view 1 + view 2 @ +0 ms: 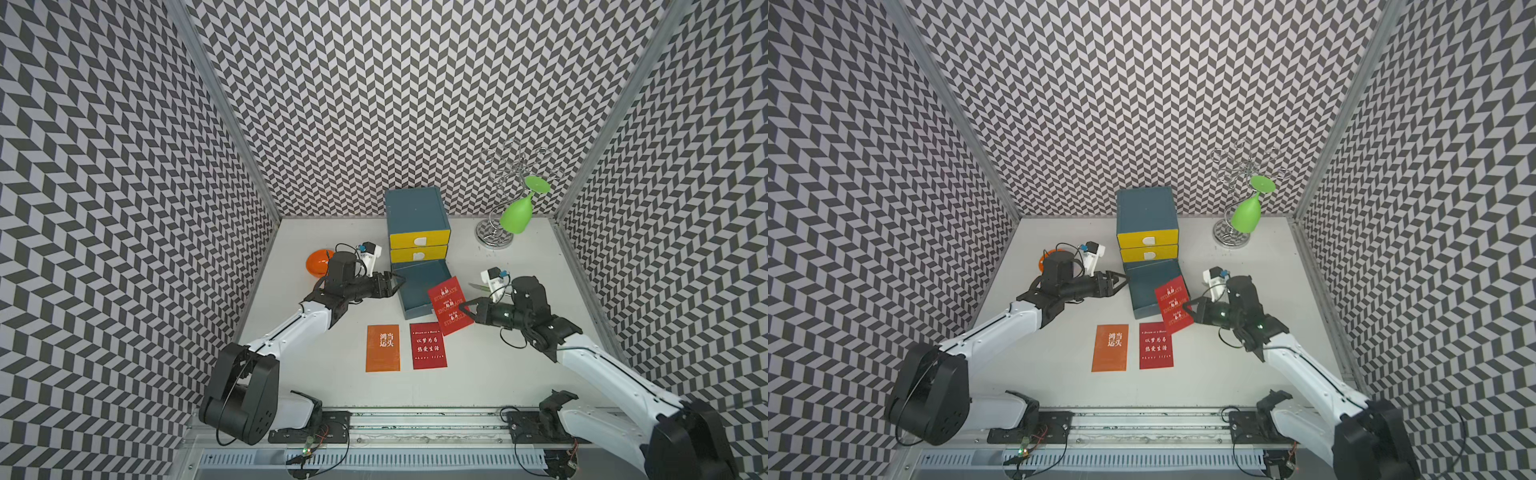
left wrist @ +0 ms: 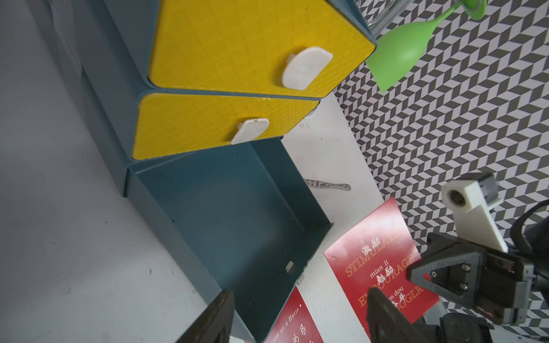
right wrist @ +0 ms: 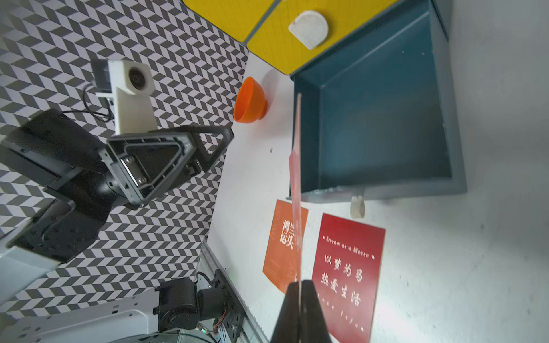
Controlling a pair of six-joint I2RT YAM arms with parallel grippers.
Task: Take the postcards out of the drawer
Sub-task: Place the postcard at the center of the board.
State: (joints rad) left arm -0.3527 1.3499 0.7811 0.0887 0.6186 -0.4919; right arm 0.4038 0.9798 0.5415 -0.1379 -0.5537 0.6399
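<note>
The drawer [image 1: 422, 291] stands pulled out at the bottom of the teal cabinet [image 1: 415, 208], and its inside [image 2: 237, 213] is bare. An orange postcard [image 1: 382, 348] and a red postcard [image 1: 428, 345] lie flat side by side on the table in front of it. A third red postcard [image 1: 451, 305] hangs tilted over the drawer's front right corner, with my right gripper [image 1: 465, 309] shut on its edge. It is seen edge-on in the right wrist view [image 3: 297, 178]. My left gripper [image 1: 397, 283] is open and empty beside the drawer's left wall.
Two shut yellow drawers [image 1: 419, 239] sit above the open one. An orange bowl [image 1: 318, 262] lies behind my left arm. A green goblet [image 1: 517, 214] hangs from a wire rack [image 1: 494, 237] at the back right. A small metal utensil [image 2: 326, 185] lies right of the drawer.
</note>
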